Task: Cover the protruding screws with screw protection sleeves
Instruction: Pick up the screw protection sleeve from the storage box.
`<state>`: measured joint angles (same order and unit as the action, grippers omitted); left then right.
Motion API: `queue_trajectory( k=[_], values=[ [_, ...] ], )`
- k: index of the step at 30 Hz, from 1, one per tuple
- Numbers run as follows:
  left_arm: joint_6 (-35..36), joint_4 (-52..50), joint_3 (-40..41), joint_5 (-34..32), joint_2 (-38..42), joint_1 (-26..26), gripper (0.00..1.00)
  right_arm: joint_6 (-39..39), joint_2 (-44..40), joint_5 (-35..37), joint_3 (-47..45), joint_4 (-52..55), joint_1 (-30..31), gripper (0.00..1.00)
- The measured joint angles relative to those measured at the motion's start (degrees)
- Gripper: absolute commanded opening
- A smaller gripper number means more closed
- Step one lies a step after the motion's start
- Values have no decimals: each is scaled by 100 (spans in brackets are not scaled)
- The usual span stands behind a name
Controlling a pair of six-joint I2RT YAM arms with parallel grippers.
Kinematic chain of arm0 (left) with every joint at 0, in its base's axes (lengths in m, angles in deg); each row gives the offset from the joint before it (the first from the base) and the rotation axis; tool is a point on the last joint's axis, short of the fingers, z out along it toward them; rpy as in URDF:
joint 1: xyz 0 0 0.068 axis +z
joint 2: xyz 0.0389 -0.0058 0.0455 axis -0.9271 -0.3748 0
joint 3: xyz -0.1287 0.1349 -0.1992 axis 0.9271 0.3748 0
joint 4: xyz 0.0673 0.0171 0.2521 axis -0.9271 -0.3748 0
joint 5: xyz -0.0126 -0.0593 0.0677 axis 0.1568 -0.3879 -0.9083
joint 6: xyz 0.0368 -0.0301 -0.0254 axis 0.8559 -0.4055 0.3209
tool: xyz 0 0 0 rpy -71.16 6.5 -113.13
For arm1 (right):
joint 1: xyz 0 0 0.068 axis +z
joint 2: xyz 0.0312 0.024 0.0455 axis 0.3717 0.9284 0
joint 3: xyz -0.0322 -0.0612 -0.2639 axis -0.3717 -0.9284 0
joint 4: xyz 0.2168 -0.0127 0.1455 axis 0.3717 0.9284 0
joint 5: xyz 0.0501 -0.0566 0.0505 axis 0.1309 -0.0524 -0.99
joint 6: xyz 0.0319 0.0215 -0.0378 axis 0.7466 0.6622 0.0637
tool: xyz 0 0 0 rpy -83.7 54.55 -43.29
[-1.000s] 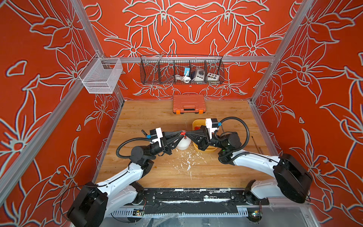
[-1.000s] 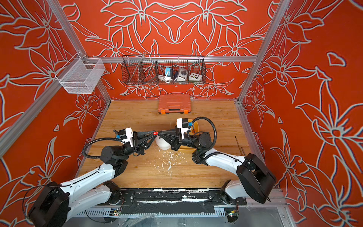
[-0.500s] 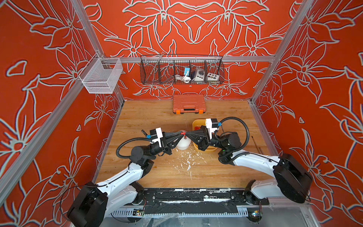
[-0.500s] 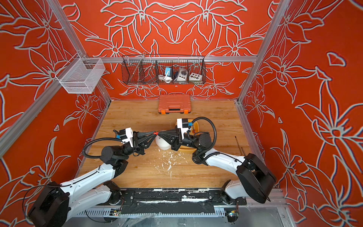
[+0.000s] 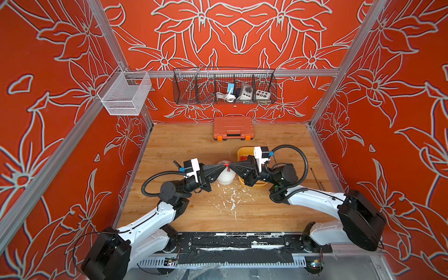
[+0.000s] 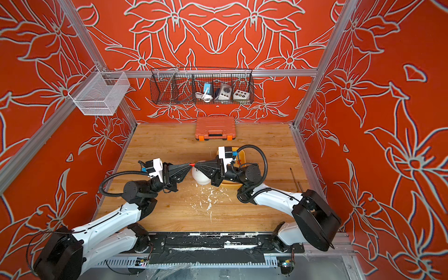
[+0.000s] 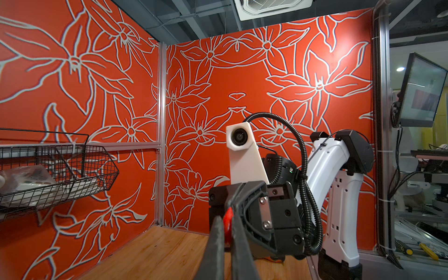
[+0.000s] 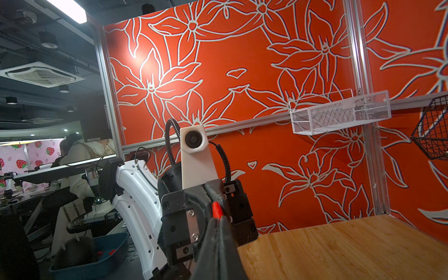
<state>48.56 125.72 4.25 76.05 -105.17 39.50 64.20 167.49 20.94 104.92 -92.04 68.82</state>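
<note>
Left gripper [image 5: 223, 165] and right gripper [image 5: 230, 165] both fully closed, pinching one red sleeve [image 5: 226, 165] above white dome [image 5: 225, 179]. Risk: sleeve twists or drops if either lets go badly.

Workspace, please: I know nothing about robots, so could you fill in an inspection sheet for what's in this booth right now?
Surface: wooden table, white flecks near its middle.
Job's things: one red sleeve pinched above the white dome; spare sleeves in the yellow tray.
Clutter: orange case at the back; thin tool by the right edge.
Hands: left hand and right hand meet tip to tip, both shut on the sleeve.
Cables: a black hose loops at each wrist.
Surroundings: flowered orange walls; wire basket, mesh basket.
</note>
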Motion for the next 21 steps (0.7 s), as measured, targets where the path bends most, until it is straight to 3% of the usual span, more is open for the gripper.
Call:
queue_trajectory(
  k=[2,3,7,14,21],
  values=[
    [-20,-184,0,-2,109,0,0,-74,-24,-4,-31,22,-15,44],
    [-39,-337,-2,-4,212,0,0,-155,-63,-2,-66,31,-35,48],
    [-138,-1366,-28,-28,872,2,0,-999,-726,85,-308,839,-149,53],
    [-568,-3882,-313,-17,2090,166,0,-4111,-2861,1397,-428,3976,249,55],
    [-964,-5934,-778,662,1943,332,0,-5836,-3034,2544,-1012,5042,992,56]
  ],
)
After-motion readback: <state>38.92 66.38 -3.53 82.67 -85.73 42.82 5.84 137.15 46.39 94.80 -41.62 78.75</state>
